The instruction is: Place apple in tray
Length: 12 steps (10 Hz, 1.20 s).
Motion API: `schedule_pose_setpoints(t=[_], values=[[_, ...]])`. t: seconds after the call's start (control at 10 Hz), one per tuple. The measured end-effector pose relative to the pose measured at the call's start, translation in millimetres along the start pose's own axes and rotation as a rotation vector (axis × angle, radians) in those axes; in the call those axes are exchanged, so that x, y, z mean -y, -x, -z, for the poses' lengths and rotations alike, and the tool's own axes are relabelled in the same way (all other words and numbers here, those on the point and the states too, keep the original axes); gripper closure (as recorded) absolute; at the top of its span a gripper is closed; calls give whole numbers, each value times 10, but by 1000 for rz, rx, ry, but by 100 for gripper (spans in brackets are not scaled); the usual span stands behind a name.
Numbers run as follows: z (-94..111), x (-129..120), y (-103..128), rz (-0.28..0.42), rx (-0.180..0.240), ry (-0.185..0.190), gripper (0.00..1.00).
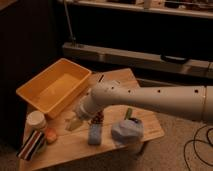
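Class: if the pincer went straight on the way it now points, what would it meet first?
Probably the apple, lying down-left of the open pincer on the table; the white jar stands just beside that line. Depth is unclear.

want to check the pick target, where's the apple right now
In the camera view the apple sits low on the left, beside the white jar and the striped item, with the gripper just to its right, not touching.

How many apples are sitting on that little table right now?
1. The apple lies at the table's near left end, beside the white jar, outside the tray. The gripper hovers open just right of it. The arm may hide others.
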Motion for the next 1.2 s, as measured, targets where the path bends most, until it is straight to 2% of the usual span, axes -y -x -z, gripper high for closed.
schedule_pose_setpoints(t=[0.2, 0.3, 0.5, 0.8, 1.0, 1.2], values=[[69, 53, 20, 70, 45, -2, 35], [45, 34, 23, 74, 31, -2, 35], [-180, 16, 6, 77, 16, 11, 35], [-770, -33, -114, 171, 25, 47, 35], [-1007, -58, -107, 223, 34, 56, 35], [-1155, -74, -28, 251, 32, 73, 35]])
